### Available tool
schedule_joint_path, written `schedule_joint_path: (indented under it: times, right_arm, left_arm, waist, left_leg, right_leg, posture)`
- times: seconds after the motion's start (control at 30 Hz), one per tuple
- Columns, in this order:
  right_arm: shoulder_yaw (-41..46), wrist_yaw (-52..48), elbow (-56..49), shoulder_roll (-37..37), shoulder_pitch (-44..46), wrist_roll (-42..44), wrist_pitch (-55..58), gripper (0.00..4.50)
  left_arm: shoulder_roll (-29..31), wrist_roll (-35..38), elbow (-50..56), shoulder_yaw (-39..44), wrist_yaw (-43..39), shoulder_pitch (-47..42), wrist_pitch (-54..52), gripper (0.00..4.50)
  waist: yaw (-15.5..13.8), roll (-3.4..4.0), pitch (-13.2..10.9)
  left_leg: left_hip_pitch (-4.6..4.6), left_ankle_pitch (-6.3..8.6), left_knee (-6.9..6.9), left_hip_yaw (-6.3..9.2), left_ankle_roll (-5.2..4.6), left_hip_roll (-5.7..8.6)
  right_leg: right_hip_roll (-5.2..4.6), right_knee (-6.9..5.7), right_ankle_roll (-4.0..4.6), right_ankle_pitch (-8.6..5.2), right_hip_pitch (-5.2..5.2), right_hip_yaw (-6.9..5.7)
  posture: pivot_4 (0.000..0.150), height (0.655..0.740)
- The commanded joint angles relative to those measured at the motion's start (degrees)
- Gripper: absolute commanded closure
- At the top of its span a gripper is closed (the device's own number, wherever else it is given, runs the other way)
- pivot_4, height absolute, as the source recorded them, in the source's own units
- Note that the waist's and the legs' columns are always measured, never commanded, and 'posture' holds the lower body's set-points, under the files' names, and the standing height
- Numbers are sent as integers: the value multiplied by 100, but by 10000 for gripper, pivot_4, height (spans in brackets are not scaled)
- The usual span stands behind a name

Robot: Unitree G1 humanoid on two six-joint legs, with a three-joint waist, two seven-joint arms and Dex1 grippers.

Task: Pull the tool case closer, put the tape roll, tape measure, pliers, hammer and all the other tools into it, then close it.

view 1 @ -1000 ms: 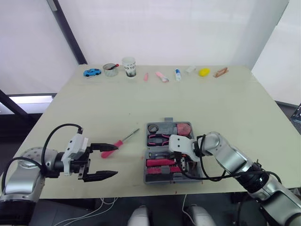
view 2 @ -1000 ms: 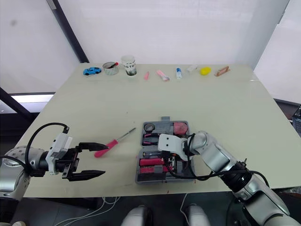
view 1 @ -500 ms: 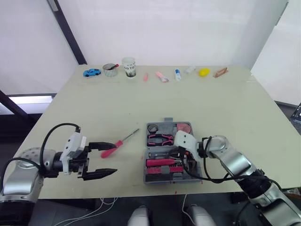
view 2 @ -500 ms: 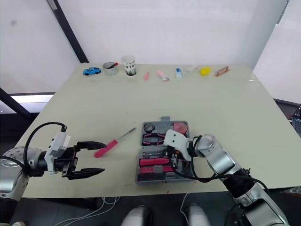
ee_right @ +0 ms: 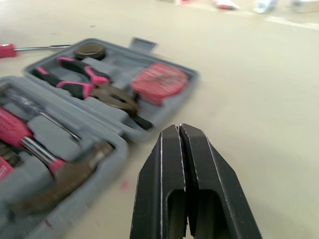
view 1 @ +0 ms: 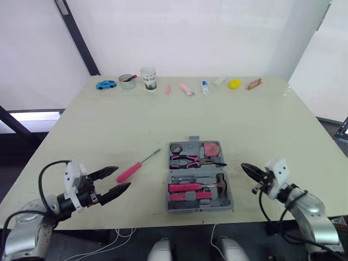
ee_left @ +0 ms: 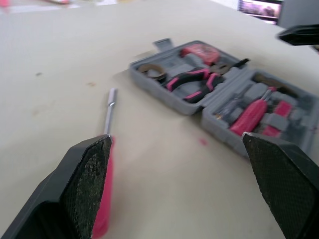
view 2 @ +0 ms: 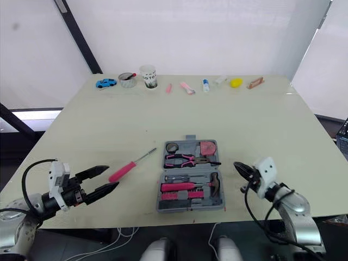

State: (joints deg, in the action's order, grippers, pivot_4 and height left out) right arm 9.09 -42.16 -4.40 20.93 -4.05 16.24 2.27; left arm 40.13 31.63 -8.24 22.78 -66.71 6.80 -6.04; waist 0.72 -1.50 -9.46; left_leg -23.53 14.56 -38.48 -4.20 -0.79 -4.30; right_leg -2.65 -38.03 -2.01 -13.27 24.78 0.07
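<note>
One open tool case (view 1: pixel 168 190) on table (view 1: pixel 109 125), holding one tape roll (view 1: pixel 175 148), one tape measure (view 1: pixel 211 148), one pliers (view 1: pixel 190 159), one hammer (view 1: pixel 220 182). One pink screwdriver (view 1: pixel 133 169) outside, near left claw (view 1: pixel 122 178), released, empty. Right claw (view 1: pixel 243 166) clenched, empty.

tool case (view 1: pixel 198 191): grey | screwdriver (view 1: pixel 130 172): pink handle | pliers (view 1: pixel 187 160): pink-black | tape measure (view 1: pixel 212 148): red | table (view 1: pixel 163 119): cream

This looks like a robot test lab: a bare pale counter (view 1: pixel 163 119) backed by plain white wall panels (view 1: pixel 190 32), with unrelated small props lined along its far edge, including a blue toy car (view 1: pixel 106 84), a paper cup (view 1: pixel 149 77) and a yellow lump (view 1: pixel 235 84).
</note>
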Motion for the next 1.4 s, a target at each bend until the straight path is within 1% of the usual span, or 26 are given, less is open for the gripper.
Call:
schedule_joint_path:
  times: [0.03,0.07,0.17,0.2,0.23,0.27,0.33,0.47,0.57,0.7,0.77,0.97,1.13,1.2,1.3,1.4]
  right_arm:
    - [649,-5,110,46,-488,268,-779,32224]
    - [681,-37,113,48,-591,289,-879,27838]
    - [948,-12,152,-12,-1003,480,-1086,12271]
    - [1021,10,172,-33,-1126,540,-1129,6889]
    - [1099,16,221,-44,-1278,581,-1187,2305]
    - [1154,-4,261,-47,-1423,621,-1240,1005]
    - [1258,-24,338,-97,-1689,694,-1336,1005]
    - [1377,-34,594,-130,-1977,719,-1508,1005]
    - [1415,-58,718,-84,-2025,760,-1590,1005]
    - [1377,-233,486,53,-1925,1003,-1474,1005]
    - [1229,-436,204,194,-1839,1252,-1127,1005]
    - [666,-832,-462,727,-991,1506,-327,1005]
    - [151,-1209,-954,1141,-321,1710,395,1005]
    - [-104,-1389,-1100,1293,-51,1751,659,1005]
    - [-354,-1520,-1209,1388,193,1716,854,1005]
    - [-617,-1659,-1350,1409,443,1767,1083,1005]
  left_arm:
    - [-134,-62,-199,333,220,244,311,0]
    - [-157,-81,-252,358,232,289,361,0]
    - [-218,-292,-671,469,353,515,755,0]
    - [-234,-324,-777,513,398,559,861,0]
    - [-263,-305,-839,581,466,595,918,0]
    - [-290,-284,-878,638,523,629,964,0]
    - [-351,-256,-943,743,629,695,1045,0]
    - [-486,-219,-945,844,793,778,1102,0]
    - [-613,-93,-862,971,982,764,1086,0]
    - [-513,-166,-690,849,913,737,994,0]
    - [-330,-242,-691,737,876,597,794,0]
    - [395,-446,-964,271,612,-231,150,0]
    - [822,-875,-1259,-456,297,-1097,-116,0]
    - [861,-1086,-1307,-835,273,-1594,-298,0]
    - [843,-1345,-1314,-1245,252,-2041,-419,0]
    - [699,-1486,-1364,-1514,387,-2431,-619,0]
  waist:
    - [-2,0,0]
    - [-1,-1,1]
    - [8,-2,3]
    - [12,-4,4]
    - [11,-4,4]
    - [8,-6,5]
    - [7,-6,6]
    - [2,-19,33]
    - [8,-20,42]
    - [5,-16,46]
    - [2,-17,47]
    - [-2,-15,48]
    - [-15,-17,48]
    - [-42,-17,47]
    - [-61,-18,47]
    - [-54,-18,47]
  left_leg:
    - [6,0,0,-1,0,0]
    - [6,0,0,-3,0,0]
    - [16,0,1,-3,0,0]
    - [24,0,2,-6,0,-1]
    - [35,0,4,-7,0,-2]
    - [48,0,6,-9,0,-2]
    - [73,1,7,-9,1,-3]
    - [77,2,7,-11,2,-5]
    - [77,2,7,-15,2,-5]
    - [78,2,9,-14,2,-6]
    - [78,2,9,-14,2,-6]
    - [78,2,8,-10,1,-5]
    - [74,2,16,-15,0,-1]
    - [66,2,17,-10,0,-1]
    - [66,2,14,-8,0,0]
    - [66,2,12,-10,0,0]
  right_leg:
    - [-1,2,0,0,-5,0]
    - [-2,2,0,0,-6,1]
    - [-2,2,4,-4,-12,1]
    - [-2,1,20,-14,-17,4]
    - [-1,0,21,-15,-25,6]
    - [-2,1,21,-16,-36,7]
    - [-4,3,6,-26,-61,6]
    - [-12,5,4,-28,-63,5]
    - [-16,7,6,-27,-63,6]
    - [-15,6,9,-25,-62,6]
    - [-15,6,9,-25,-63,6]
    - [-12,5,16,-21,-63,2]
    - [-10,11,27,-14,-63,3]
    - [-8,14,26,-14,-62,-1]
    - [-8,12,26,-14,-63,-2]
    - [-7,12,26,-13,-64,-1]
  posture:
    - [1500,7400]
    - [1500,7400]
    - [1500,7400]
    - [1500,7400]
    - [1500,7400]
    - [1500,7400]
    - [1500,7400]
    - [1500,7400]
    - [1500,7400]
    - [1500,7400]
    - [1500,7400]
    - [1500,7400]
    - [1500,7400]
    - [1500,7400]
    - [1500,7400]
    - [1500,7400]
